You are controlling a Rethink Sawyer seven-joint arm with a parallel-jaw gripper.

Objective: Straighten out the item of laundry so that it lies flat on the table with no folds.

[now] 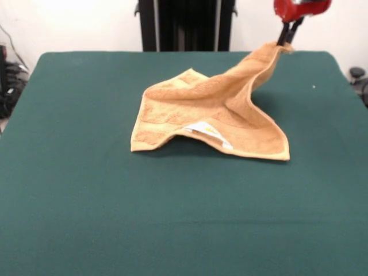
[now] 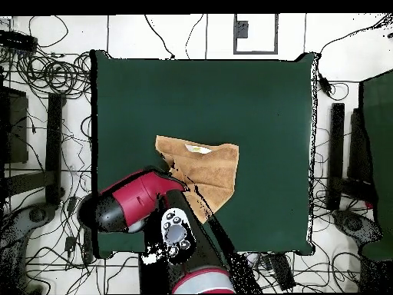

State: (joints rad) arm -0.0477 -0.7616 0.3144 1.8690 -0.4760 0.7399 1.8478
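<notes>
1. One towel (image 1: 213,112) sits near the middle of the green surface (image 1: 86,201). It is tan-orange and fuzzy.
2. From the front, the near edge of the towel lies low on the surface. A small white label (image 1: 204,130) shows there, under a fold.
3. Farther back, one corner of the towel is pulled up high, so the cloth makes a tent shape with a dark shadow under it.
4. At the very back, the robot's hand (image 1: 288,35) pinches that raised corner tight between two thin black fingers (image 1: 283,34).
5. Only the front view shows the pinch. From above, the big red and black arm (image 2: 146,201) covers the hand and the lifted corner.
6. From above, the towel (image 2: 207,170) looks flatter, and you can see its place better: a bit toward the robot's side of the surface (image 2: 261,100).
7. The label (image 2: 199,150) shows from above as a tiny pale spot on the towel's far edge.
8. The red part over the hand is cut off at the top of the front view.
9. The words on the label are too small to read.
</notes>
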